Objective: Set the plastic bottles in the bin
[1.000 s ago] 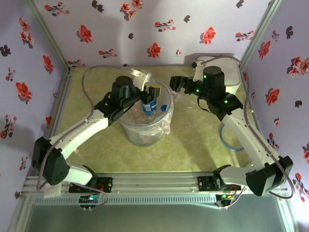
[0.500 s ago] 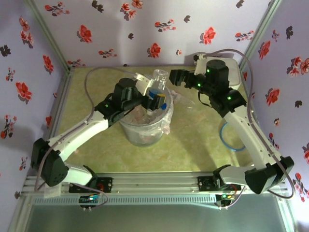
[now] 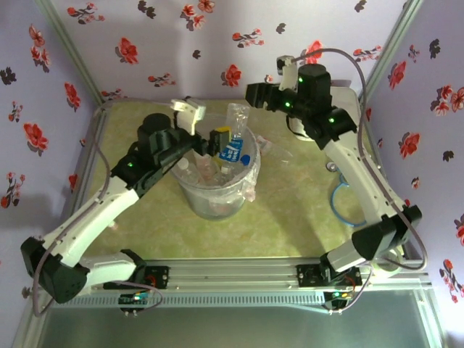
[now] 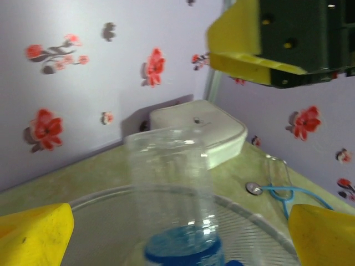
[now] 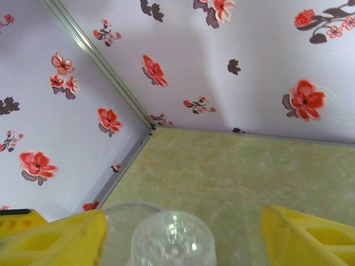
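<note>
Bottle: blue-labelled plastic one. It now stands cap-down in the bin at 1 o'clock of its mouth, with its clear base above the rim. A second ago it hung over the bin in the left jaws.
Left gripper: has let go. Its jaws are spread wide either side of the bottle, and the arm has drawn back toward 9 o'clock.
Right gripper: has risen and shifted a little near the bin's back-right rim. Its jaws are parted, short of the upturned base, with no contact seen.
Bin contents: other bottles lie below.
Meaning: this drop looks done. The bottle stands proud of the rim and may want a nudge down.
</note>
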{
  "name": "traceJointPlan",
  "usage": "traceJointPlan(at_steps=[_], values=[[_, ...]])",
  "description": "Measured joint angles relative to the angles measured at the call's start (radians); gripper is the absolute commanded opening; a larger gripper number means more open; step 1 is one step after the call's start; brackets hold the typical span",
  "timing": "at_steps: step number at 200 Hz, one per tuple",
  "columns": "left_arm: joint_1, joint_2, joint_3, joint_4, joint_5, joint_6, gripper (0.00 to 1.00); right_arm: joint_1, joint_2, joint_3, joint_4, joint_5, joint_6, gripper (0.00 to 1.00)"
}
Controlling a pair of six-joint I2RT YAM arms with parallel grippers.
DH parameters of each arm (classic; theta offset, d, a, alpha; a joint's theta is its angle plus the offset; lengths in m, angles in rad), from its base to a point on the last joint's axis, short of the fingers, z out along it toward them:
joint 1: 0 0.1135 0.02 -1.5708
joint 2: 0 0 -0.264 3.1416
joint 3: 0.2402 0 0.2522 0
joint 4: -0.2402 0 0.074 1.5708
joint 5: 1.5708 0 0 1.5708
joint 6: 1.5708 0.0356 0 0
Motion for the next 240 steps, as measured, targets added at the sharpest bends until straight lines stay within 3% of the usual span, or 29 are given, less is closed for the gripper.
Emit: traceJointPlan(at_steps=[35,70,88,114,175,240], values=[[0.12,-0.086,-0.032,-0.064,-0.043,-0.087,0.99,0.027,0.117,0.096,-0.068,-0.004,-0.038,0.95],[0.227,-0.14,-0.08,-0.14,-0.057,-0.179,0.97,0.079,0.217,0.177,-0.21,-0.003,-0.092,0.96],[0.261,-0.142,-0.101,-0.177,-0.062,-0.214,0.97,0.1,0.248,0.212,-0.274,-0.001,-0.121,0.93],[0.277,-0.142,-0.128,-0.205,-0.064,-0.246,0.97,0.12,0.256,0.221,-0.333,0.004,-0.155,0.72],[0.295,-0.142,-0.148,-0.216,-0.064,-0.275,0.97,0.128,0.252,0.225,-0.343,0.027,-0.175,0.43],[0.309,-0.141,-0.164,-0.216,-0.064,-0.304,0.97,0.147,0.192,0.203,-0.262,0.05,-0.177,0.39]])
